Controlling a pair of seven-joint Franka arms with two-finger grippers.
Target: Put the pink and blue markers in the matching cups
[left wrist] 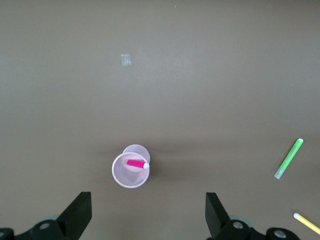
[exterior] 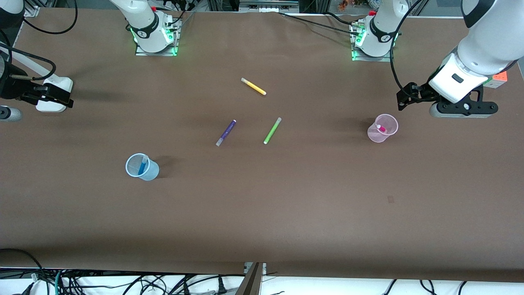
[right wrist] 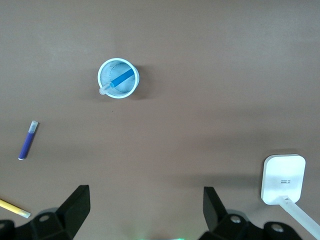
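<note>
Table [exterior: 262,213]: matte brown sheet, wide bare stretch toward the front camera.
Pink cup [exterior: 382,128]: translucent tumbler, upright, toward the left arm's end; pink marker [exterior: 381,128] leans inside.
Blue cup [exterior: 141,166]: translucent tumbler, upright, toward the right arm's end; blue marker [exterior: 143,165] leans inside.
Loose pens: purple pen [exterior: 226,132], green pen [exterior: 272,130] and yellow pen [exterior: 253,86] lie apart mid-table.
Left gripper [left wrist: 148,220]: jaws wide apart, empty, raised above the table beside the pink cup.
Right gripper [right wrist: 146,220]: jaws wide apart, empty, at the table's edge beside a white object [exterior: 55,95].
</note>
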